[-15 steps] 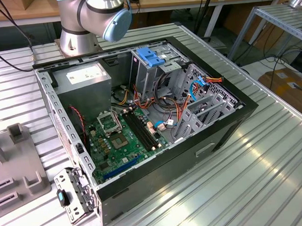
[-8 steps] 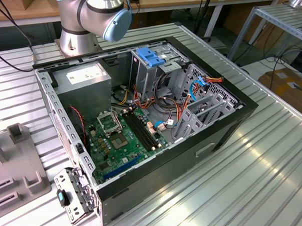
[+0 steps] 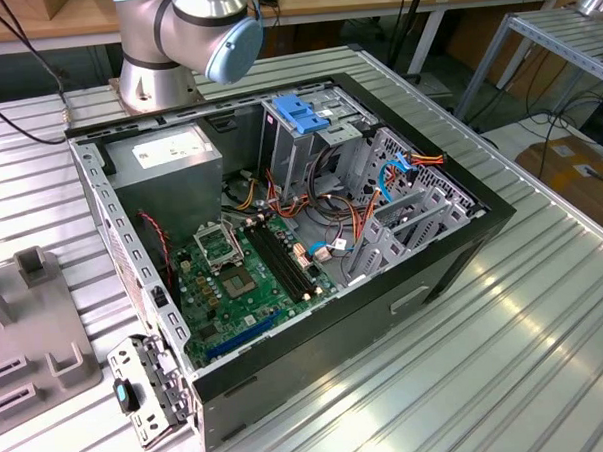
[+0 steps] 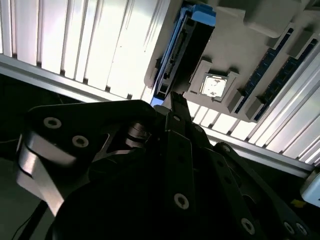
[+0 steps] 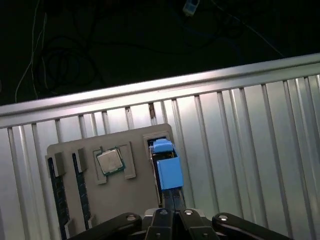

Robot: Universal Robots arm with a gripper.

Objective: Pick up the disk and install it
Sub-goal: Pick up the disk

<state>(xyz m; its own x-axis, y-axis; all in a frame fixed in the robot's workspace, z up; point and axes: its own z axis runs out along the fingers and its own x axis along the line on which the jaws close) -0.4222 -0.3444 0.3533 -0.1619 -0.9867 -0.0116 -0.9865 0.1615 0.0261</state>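
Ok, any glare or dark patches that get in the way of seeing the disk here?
Exterior view: glare streaks the table toward the exterior view's right. Second wrist view: table slats washed out white, the disk shaded but readable. First wrist view: background black, the disk evenly lit.

an open computer case lies on the ribbed table, the arm's base beyond it, green motherboard exposed.
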